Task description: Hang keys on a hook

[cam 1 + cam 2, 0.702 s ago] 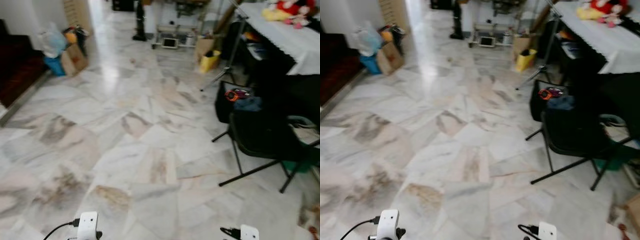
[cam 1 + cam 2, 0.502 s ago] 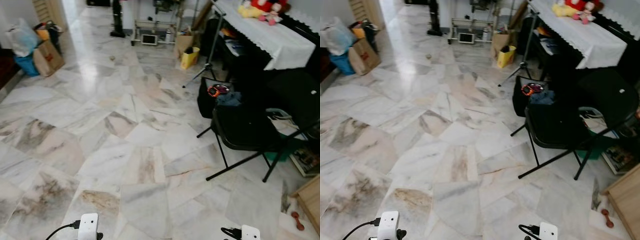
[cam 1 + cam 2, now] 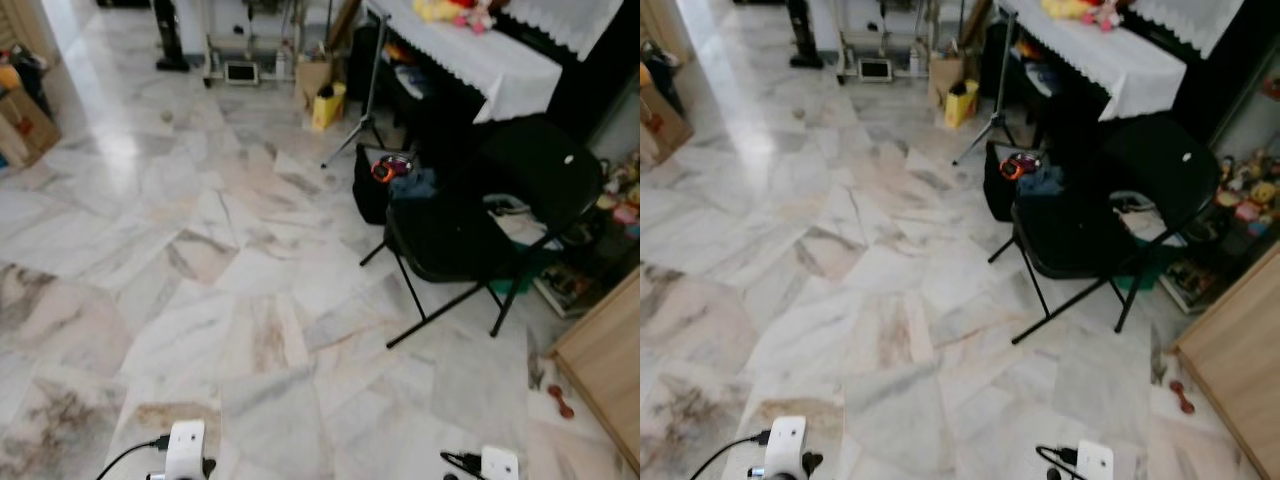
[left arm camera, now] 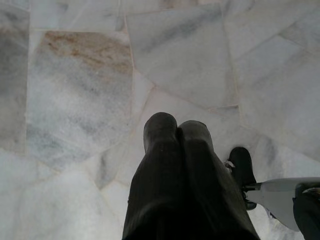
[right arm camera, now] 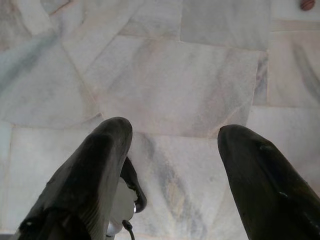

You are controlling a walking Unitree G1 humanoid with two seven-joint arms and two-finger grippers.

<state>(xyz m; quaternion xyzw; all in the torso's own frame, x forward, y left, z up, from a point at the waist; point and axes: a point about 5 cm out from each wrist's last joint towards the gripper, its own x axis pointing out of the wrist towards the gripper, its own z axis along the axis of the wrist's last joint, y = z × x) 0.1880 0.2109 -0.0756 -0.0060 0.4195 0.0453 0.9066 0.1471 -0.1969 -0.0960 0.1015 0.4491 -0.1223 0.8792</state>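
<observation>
My left gripper (image 4: 177, 127) hangs low over the marble floor (image 3: 200, 300), its two black fingers pressed together with nothing visible between them. My right gripper (image 5: 172, 135) also points down at the floor, fingers wide apart and empty. Both wrists show at the bottom edge of the eye views, the left wrist (image 3: 186, 445) and the right wrist (image 3: 497, 463). A small orange-and-red object (image 3: 385, 168) lies on top of a black bag (image 3: 370, 195) across the room; I cannot tell what it is.
A black folding chair (image 3: 470, 230) stands ahead to the right, beside a table with a white cloth (image 3: 470, 60) and a tripod (image 3: 365, 120). A wooden cabinet (image 3: 605, 360) fills the near right. A cardboard box (image 3: 20, 125) sits far left. Open floor lies ahead and left.
The whole picture has swung to the right: the chair and bag now sit nearer the middle and the wooden cabinet has come into view. Both arms hang as before.
</observation>
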